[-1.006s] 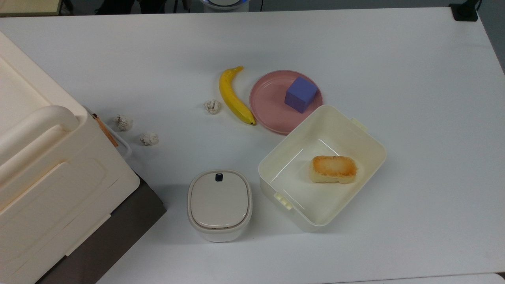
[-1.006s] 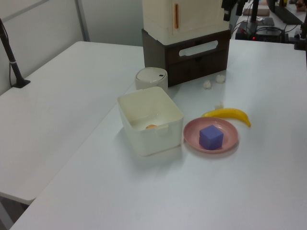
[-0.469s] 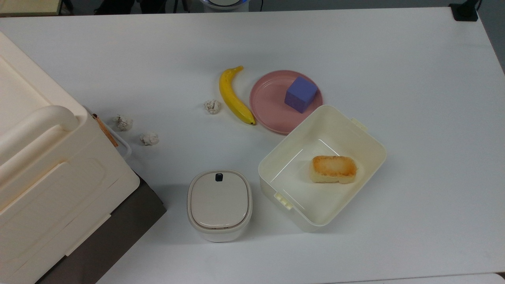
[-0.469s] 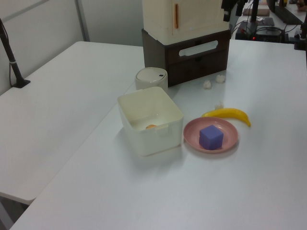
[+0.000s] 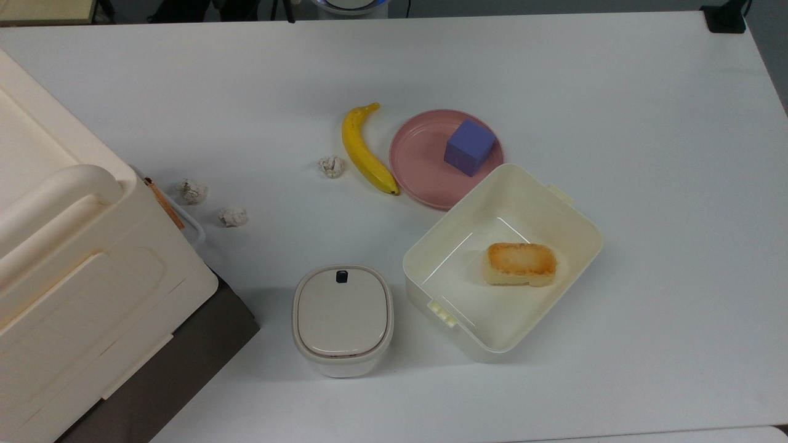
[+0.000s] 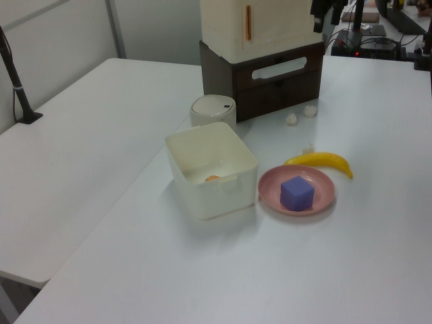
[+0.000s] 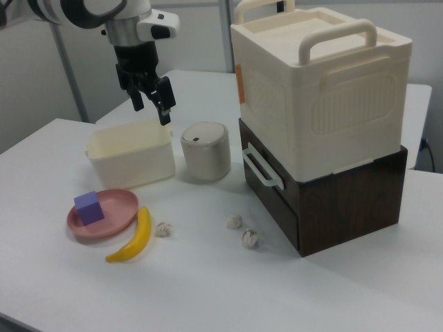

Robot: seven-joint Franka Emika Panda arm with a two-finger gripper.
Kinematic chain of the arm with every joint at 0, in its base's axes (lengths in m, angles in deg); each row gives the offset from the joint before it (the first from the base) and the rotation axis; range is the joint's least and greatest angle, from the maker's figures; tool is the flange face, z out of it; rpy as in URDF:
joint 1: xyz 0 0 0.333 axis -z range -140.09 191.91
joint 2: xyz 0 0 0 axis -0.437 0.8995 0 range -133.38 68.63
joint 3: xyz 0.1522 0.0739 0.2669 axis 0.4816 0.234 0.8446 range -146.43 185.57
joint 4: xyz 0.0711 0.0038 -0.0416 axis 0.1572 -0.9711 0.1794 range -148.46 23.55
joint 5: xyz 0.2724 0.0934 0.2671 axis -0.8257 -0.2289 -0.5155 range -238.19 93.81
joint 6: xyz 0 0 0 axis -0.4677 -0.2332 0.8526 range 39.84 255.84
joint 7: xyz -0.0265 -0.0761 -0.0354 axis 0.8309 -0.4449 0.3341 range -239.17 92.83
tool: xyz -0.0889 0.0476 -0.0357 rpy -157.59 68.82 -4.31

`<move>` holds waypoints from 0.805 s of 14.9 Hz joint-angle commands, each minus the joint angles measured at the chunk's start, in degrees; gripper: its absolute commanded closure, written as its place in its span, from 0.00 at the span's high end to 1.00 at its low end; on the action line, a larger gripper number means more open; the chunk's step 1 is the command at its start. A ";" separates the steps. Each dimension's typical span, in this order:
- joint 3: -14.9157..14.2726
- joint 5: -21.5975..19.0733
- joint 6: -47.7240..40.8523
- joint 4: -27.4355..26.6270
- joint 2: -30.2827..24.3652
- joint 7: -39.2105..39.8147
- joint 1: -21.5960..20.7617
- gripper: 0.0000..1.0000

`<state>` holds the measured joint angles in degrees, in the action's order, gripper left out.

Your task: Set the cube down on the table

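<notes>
The cube (image 5: 470, 147) sits on the plate (image 5: 418, 166), mid-table (image 5: 646, 154). My gripper (image 7: 152, 97) hangs released, well above and apart, clear of the bin (image 7: 131, 155). One banana (image 5: 364, 151), one bread (image 5: 520, 263), three paper balls (image 5: 331, 166).

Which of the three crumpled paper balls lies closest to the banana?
The crumpled ball just off the banana on the top view's left. The other two balls lie far off, by the dark drawer unit.
</notes>
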<state>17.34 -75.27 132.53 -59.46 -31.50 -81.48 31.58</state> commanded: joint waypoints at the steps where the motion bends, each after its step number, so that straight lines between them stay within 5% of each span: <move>1: -0.15 -0.79 0.33 -0.27 0.00 0.23 -0.49 1.00; 12: 0.20 -1.05 1.21 -0.96 0.79 3.99 -0.58 1.00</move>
<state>17.36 -75.27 132.53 -59.48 -30.43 -80.99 31.58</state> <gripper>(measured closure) 0.000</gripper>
